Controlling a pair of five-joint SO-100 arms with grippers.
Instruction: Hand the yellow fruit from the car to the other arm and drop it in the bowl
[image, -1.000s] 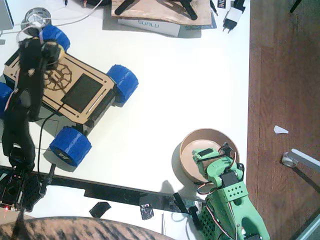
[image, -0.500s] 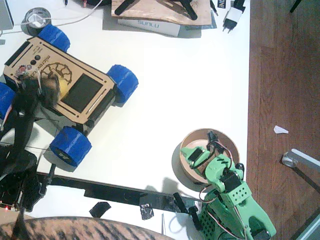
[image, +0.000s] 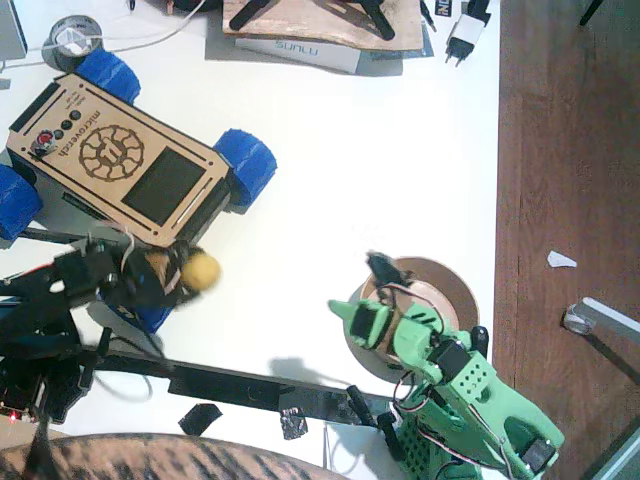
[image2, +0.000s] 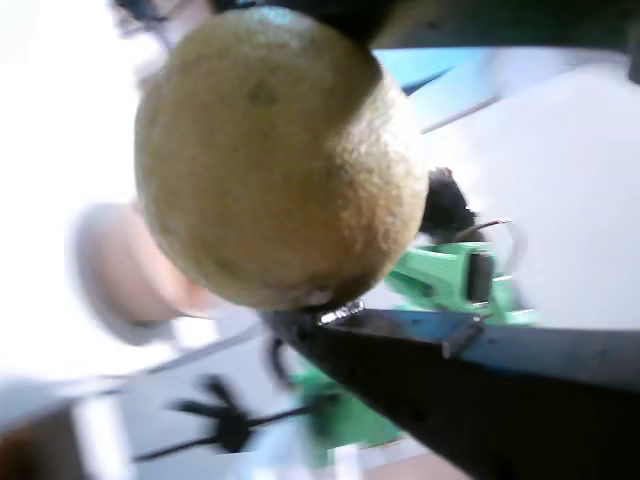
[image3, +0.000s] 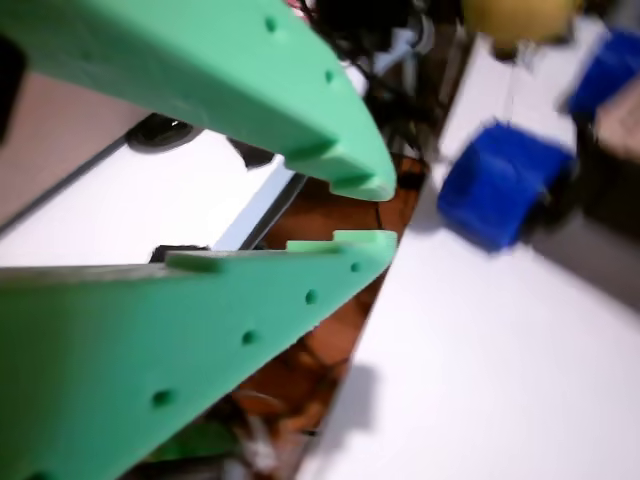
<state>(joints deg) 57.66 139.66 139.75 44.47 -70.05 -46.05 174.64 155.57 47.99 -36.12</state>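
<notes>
The yellow fruit (image: 204, 269) hangs just off the car's near side, with my left gripper (image: 192, 275), the black one, shut on it. In a wrist view the fruit (image2: 280, 160) fills the frame above a black finger (image2: 480, 390). The car (image: 120, 165), light wood with blue wheels, stands at the upper left with nothing on its deck. My right gripper (image: 358, 288), green, is open and points left toward the fruit, still well apart from it. Its jaws (image3: 375, 212) are parted and hold nothing, with the fruit (image3: 515, 18) far ahead. The bowl (image: 440, 280) sits behind the green gripper, partly covered by it.
A tape roll (image: 72, 35), a flat box (image: 300, 48) and a white plug (image: 465, 35) lie along the far edge. A black strip (image: 230, 385) runs along the near edge. The table ends at the right, with wooden floor (image: 570, 150) beyond. Striped fabric (image: 150, 455) shows at the bottom.
My left gripper lifted the fruit off the car's deck and carried it down and right, past the near wheel. The green arm swung left from over the bowl and opened its jaws.
</notes>
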